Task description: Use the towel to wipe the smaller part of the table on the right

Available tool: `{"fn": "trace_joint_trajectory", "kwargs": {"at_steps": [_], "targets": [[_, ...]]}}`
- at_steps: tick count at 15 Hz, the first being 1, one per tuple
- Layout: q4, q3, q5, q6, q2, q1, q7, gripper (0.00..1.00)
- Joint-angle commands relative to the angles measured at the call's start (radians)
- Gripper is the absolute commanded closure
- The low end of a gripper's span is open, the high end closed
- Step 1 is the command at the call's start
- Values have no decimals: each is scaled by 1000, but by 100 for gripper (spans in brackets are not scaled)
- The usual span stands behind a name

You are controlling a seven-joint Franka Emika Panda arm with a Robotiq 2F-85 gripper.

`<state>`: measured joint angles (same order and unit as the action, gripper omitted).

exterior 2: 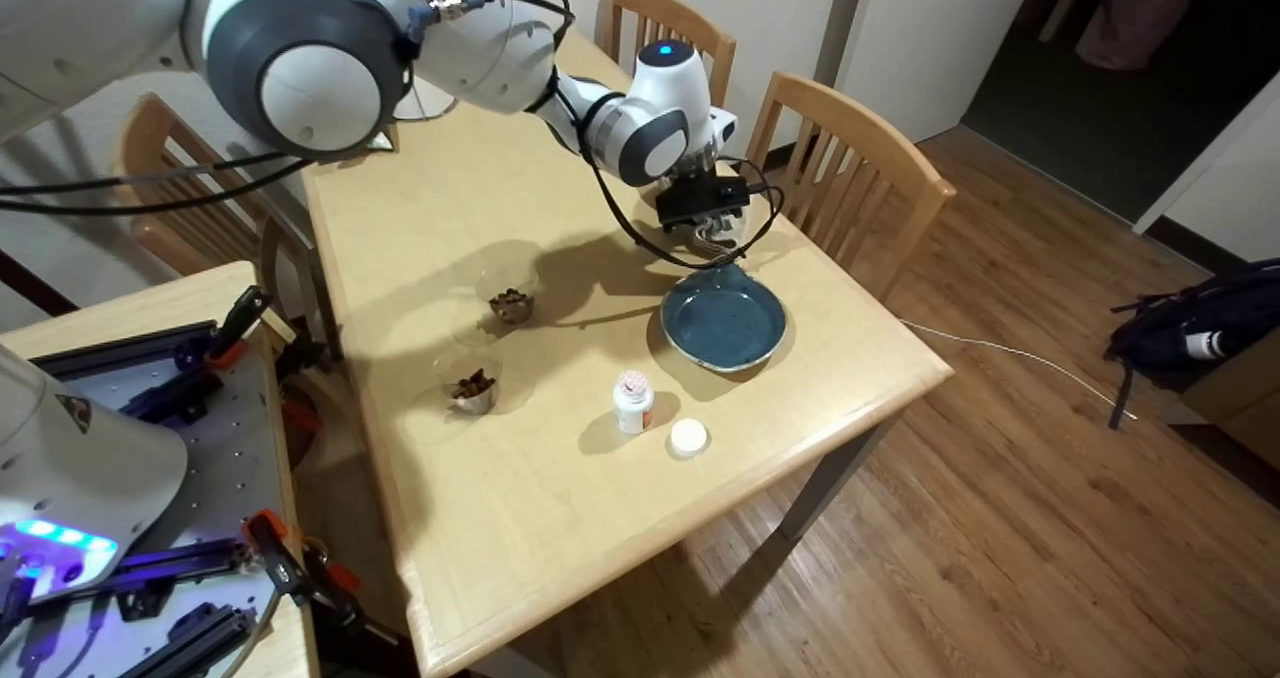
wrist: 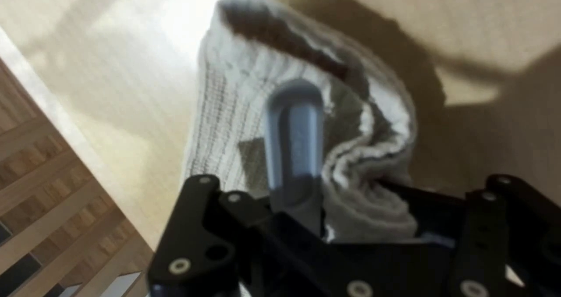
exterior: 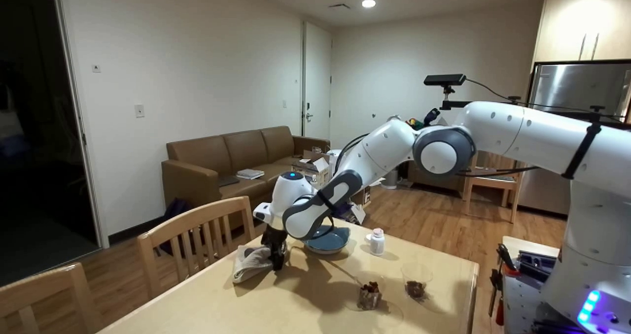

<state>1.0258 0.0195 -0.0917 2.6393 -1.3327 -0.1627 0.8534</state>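
Towel (wrist: 245, 95): fold bunched between jaws; jaws partway closed, gripping it.

At the table (exterior 2: 560, 503) are one towel (wrist: 232, 104), one bowl (exterior 2: 725, 320), one bottle (exterior 2: 633, 411), one lid (exterior 2: 689, 437), two cups (exterior 2: 475, 395); an exterior view shows three chairs (exterior: 197, 219), one fridge (exterior: 567, 87).

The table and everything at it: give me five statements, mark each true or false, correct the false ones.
1. The hand holds a bunched fold of the towel. True.
2. The blue bowl contains the towel. False: the towel is outside the bowl, in the hand.
3. The white bottle stands upright. True.
4. The round white lid is on the bottle. False: it lies beside the bottle on the table.
5. Both clear cups hold dark pieces. True.
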Motion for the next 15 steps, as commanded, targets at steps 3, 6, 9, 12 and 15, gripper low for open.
{"fn": "trace_joint_trajectory", "kwargs": {"at_steps": [3, 6, 9, 12, 15], "targets": [[238, 47, 24, -187, 177, 21, 15, 98], [339, 76, 35, -276, 252, 28, 15, 98], [441, 132, 13, -318, 323, 63, -5, 98], [544, 172, 28, -330, 394, 93, -9, 98], [612, 213, 42, -338, 450, 119, -3, 98]]}}
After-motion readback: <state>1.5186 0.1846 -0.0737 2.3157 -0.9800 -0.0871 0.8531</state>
